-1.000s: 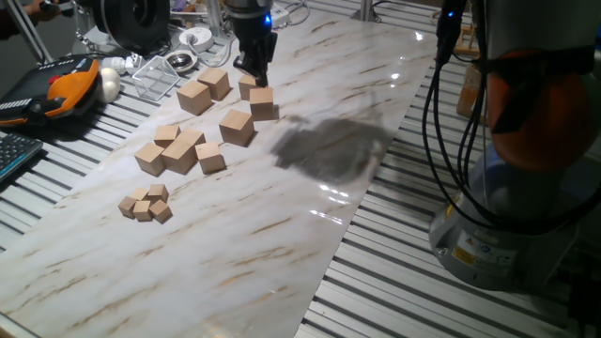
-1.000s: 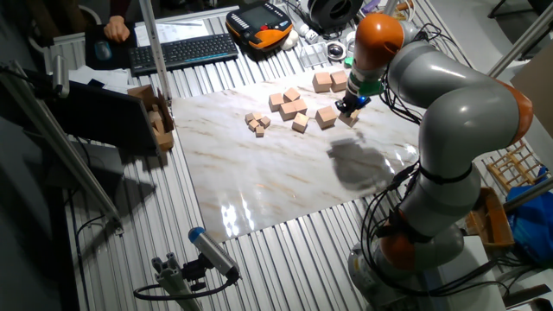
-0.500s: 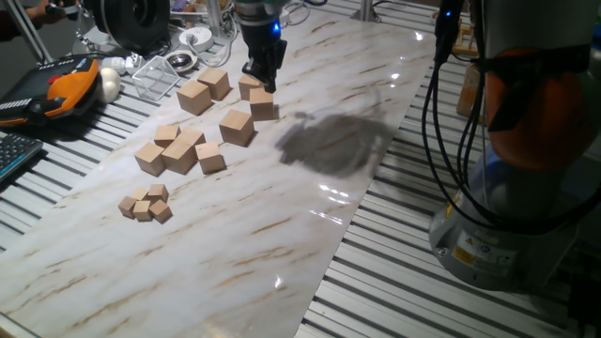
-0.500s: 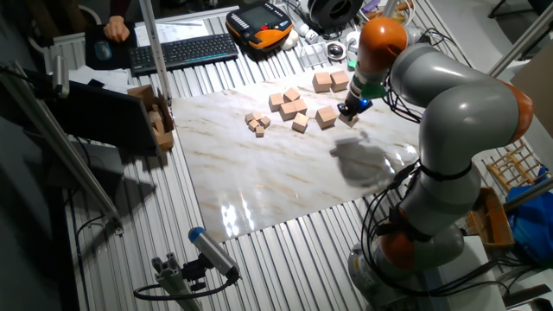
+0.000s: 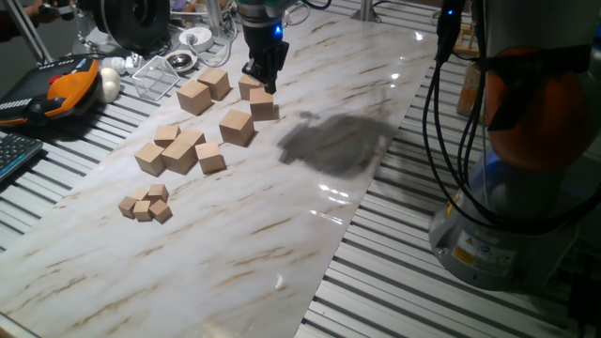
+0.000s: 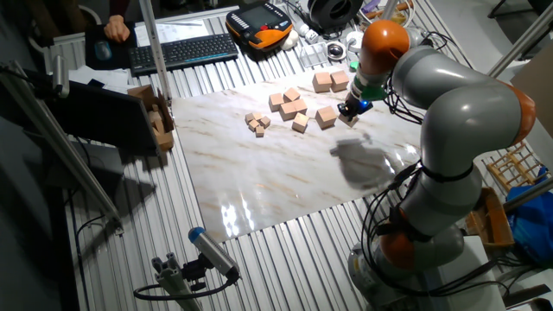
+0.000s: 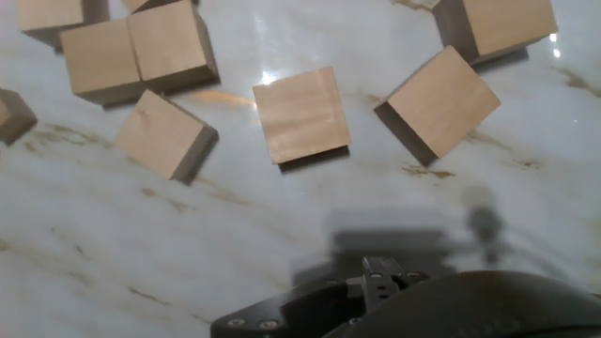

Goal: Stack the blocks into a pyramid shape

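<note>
The hand (image 5: 264, 79) has descended slightly above the blocks (image 5: 261, 102).

no legible text, labels or numbers anywhere

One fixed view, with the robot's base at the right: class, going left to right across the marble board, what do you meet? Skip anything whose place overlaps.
Tiny cubes → medium cubes → lone block → arm's shadow.
</note>
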Available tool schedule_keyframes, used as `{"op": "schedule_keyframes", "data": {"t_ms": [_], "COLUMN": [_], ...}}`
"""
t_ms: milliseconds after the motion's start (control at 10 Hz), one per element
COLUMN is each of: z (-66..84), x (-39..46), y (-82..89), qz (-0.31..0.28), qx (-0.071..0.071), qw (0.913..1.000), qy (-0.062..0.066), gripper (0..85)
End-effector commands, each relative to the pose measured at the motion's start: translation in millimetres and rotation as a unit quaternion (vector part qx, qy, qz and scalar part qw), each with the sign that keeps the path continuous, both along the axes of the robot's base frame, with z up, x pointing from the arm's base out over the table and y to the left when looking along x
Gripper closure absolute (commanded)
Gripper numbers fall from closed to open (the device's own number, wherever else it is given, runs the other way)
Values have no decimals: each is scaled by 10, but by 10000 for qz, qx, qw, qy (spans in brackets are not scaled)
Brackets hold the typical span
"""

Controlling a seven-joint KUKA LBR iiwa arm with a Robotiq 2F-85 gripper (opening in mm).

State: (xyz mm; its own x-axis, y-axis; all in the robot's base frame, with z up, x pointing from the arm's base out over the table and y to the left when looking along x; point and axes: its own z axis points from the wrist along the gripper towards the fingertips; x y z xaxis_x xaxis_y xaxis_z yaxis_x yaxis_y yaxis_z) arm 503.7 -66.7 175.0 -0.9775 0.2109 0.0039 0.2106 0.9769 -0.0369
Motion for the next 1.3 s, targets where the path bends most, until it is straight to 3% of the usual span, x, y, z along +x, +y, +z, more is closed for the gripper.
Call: {"op": "schedule_keyframes", "data": {"t_ms": [0, 600, 900, 1200], "z": [-1, -4, -80, -45], "x": [-1, 0, 12, 125], "y": [-1, -5, -186, -291], "qz": [-303, -731, -837, -1036], "qx": [10, 18, 43, 76], "qw": [9995, 9973, 9965, 9946], "qy": [44, 23, -24, 5], "gripper": [850, 850, 850, 850]}}
